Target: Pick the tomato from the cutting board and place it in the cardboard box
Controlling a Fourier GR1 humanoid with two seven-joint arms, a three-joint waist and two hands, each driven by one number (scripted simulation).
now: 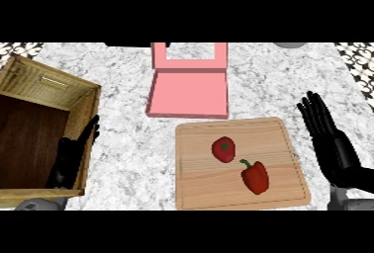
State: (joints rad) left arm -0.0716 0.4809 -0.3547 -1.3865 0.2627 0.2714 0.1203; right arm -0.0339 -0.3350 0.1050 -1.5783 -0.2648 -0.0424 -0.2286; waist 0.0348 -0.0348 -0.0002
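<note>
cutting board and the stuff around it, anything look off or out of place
Nothing spilled or damaged. The tomato and a red pepper lie apart on the cutting board. One oddity: the left hand overlaps the wall of the wooden box. The pink box lies open.

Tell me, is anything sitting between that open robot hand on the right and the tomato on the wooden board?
Nothing visible does. The right robot hand is open beside the cutting board's right edge, and the tomato lies on bare wood. The red pepper lies nearer the robot than the tomato, apart from it and off the straight path.
</note>
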